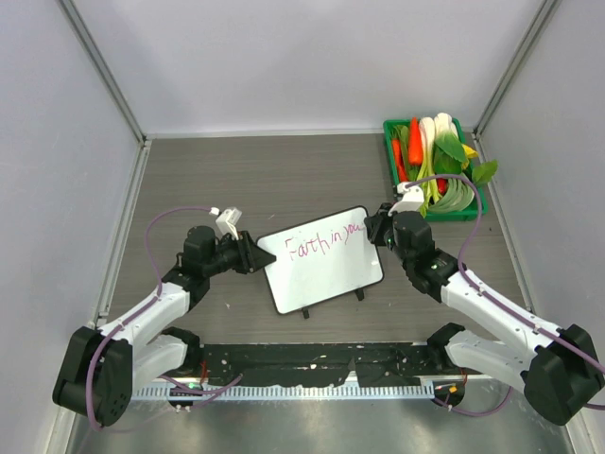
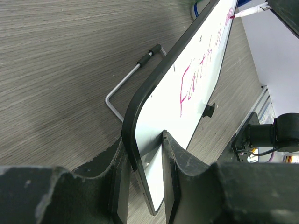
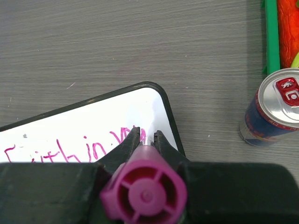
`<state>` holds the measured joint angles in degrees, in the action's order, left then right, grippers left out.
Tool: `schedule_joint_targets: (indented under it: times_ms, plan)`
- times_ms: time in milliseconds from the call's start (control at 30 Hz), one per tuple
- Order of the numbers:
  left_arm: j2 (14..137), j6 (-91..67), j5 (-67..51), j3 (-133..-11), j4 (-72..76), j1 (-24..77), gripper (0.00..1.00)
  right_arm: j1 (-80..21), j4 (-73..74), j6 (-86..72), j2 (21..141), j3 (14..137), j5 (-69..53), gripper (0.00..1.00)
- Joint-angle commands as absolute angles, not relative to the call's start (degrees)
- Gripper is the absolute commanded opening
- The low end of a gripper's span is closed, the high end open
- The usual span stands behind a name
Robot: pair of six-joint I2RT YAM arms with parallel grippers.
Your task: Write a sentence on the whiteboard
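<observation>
Fingers of the left gripper [image 2: 145,151] clamp the whiteboard [image 2: 187,109] at nine o'clock. The right gripper [image 3: 147,136] clenches the marker [image 3: 145,193] at two o'clock. Press lightly and wrap the sentence [image 3: 88,148] downward.

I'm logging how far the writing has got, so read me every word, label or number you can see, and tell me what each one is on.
"Faith in you": pink writing on the whiteboard. The last letters end at the marker, which hides anything beyond them.
Can: the side is blue and red, but its print is too blurred to read.
No other text is visible.
</observation>
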<state>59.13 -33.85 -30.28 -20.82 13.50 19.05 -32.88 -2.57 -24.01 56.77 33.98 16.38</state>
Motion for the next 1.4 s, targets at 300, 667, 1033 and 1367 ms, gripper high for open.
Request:
schedule_joint_targets:
  times_ms: [300, 667, 1033, 1367]
  plan:
    - [60.03, -29.71, -26.72, -20.13, 12.48, 18.63, 0.0, -32.61, -1.84, -24.26, 56.16, 38.49, 18.46, 0.01]
    - [59.94, -29.71, -26.72, -20.13, 12.57, 18.63, 0.0, -32.43, -2.99, -23.12, 59.67, 39.82, 20.3, 0.02]
    - [60.03, -29.71, -26.81, -20.13, 12.66, 18.55, 0.0, -31.99, -2.11, -23.82, 59.59, 36.74, 19.07, 0.01]
    - [60.03, -29.79, -26.89, -20.13, 12.74, 18.63, 0.0, -31.99, -0.35, -24.26, 57.4, 33.58, 16.88, 0.01]
